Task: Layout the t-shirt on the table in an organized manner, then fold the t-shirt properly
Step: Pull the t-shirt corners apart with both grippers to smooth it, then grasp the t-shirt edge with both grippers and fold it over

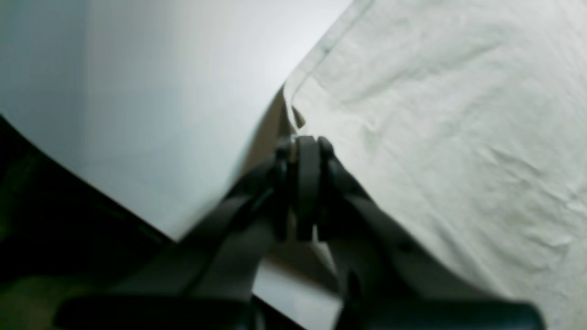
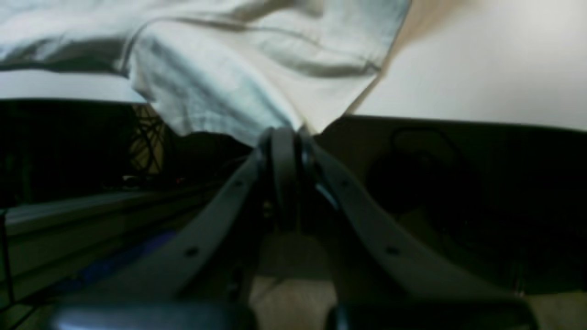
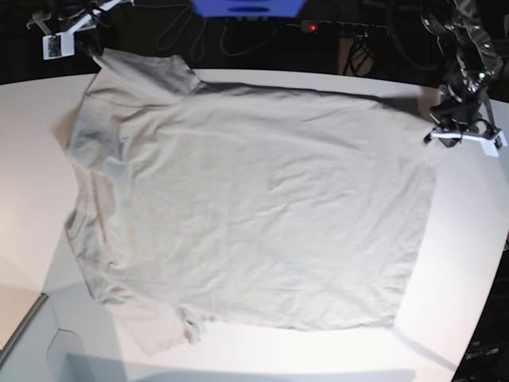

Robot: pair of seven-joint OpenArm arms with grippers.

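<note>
The light grey-beige t-shirt (image 3: 262, 199) lies spread nearly flat on the white table (image 3: 469, 239), sleeves to the left, hem to the right. My left gripper (image 3: 436, 129) is shut on the shirt's far hem corner; the left wrist view shows its fingers (image 1: 306, 156) pinching the hem of the shirt (image 1: 435, 114) over the table (image 1: 160, 91). My right gripper (image 3: 97, 49) is shut on the far sleeve's edge; the right wrist view shows the gripper (image 2: 284, 135) holding the shirt (image 2: 229, 82) beyond the table edge (image 2: 481, 68).
A blue object (image 3: 246, 8), a power strip with a red light (image 3: 314, 28) and cables lie behind the table's far edge. The near sleeve (image 3: 163, 330) is bunched close to the front edge. Dark floor lies past the curved table edge (image 1: 91, 183).
</note>
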